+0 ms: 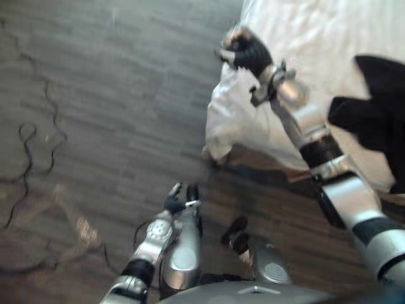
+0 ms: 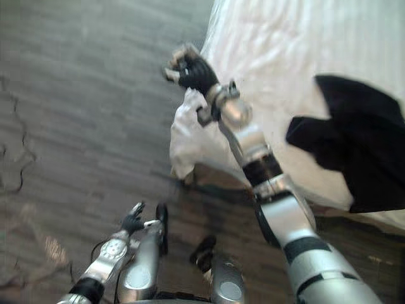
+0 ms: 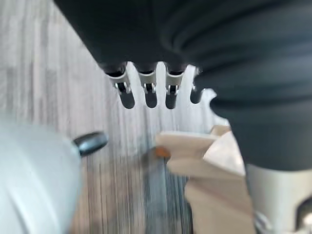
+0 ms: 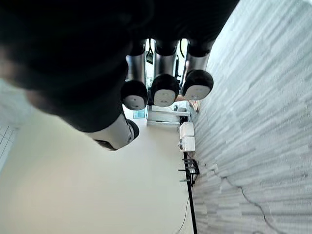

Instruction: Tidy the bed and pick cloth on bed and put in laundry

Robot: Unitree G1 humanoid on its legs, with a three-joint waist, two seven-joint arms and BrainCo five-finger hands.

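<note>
The left hand (image 1: pixel 174 201) hangs low and close in over the floor (image 1: pixel 114 95), its fingers (image 3: pixel 150 95) straight and slack, holding nothing. Further out, a corner of the white sheet (image 2: pixel 190 139) droops off the edge of the bed (image 2: pixel 285 57) towards the floor. The right hand (image 2: pixel 193 71) is raised just above that corner, at the bed's edge, with its fingers (image 4: pixel 164 91) curled in towards the palm and nothing between them. I can't tell whether it touches the sheet. The dark cloth (image 2: pixel 361 145) lies crumpled on top of the bed, to the right of the right arm, well apart from both hands.
</note>
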